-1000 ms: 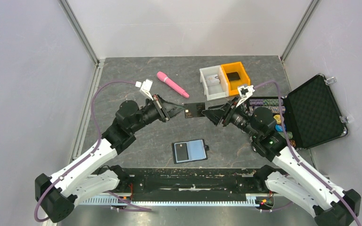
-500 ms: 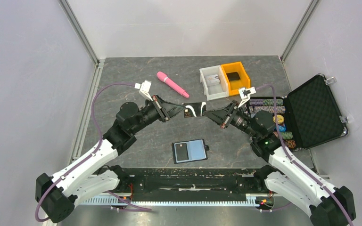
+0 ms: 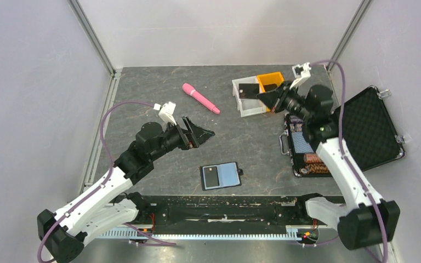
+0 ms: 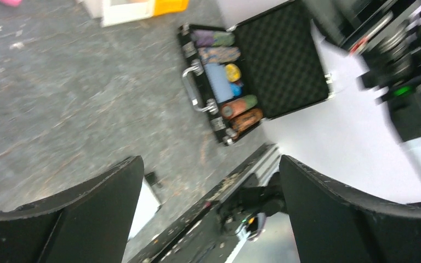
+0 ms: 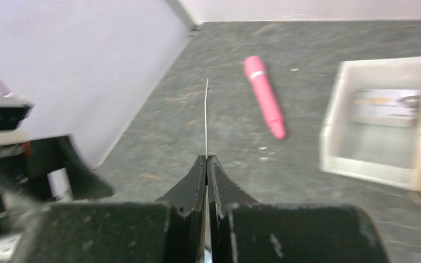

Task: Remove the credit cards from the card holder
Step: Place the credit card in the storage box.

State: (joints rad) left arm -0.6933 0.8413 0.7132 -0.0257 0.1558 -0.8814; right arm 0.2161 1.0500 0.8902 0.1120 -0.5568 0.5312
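Observation:
The card holder (image 3: 220, 176) lies open and flat near the table's front edge, with a dark card in its left panel and a bluish-grey right panel. My right gripper (image 3: 260, 95) is shut on a black credit card (image 3: 247, 89), held in the air over the white bin (image 3: 250, 112). In the right wrist view the card (image 5: 206, 118) shows edge-on as a thin line rising from the shut gripper (image 5: 206, 159). My left gripper (image 3: 199, 133) hovers open and empty mid-table, behind and left of the holder. Its fingers (image 4: 96, 205) stand wide apart.
The white bin (image 5: 362, 167) has a card (image 5: 386, 107) lying inside; an orange bin (image 3: 274, 82) adjoins it. A pink cylinder (image 3: 200, 98) lies at the back. An open black briefcase (image 3: 364, 129) with chips stands at the right.
The black card passed from my left gripper to my right. The left opened and drew back; the right shut on the card and swung it back right, over the white bin.

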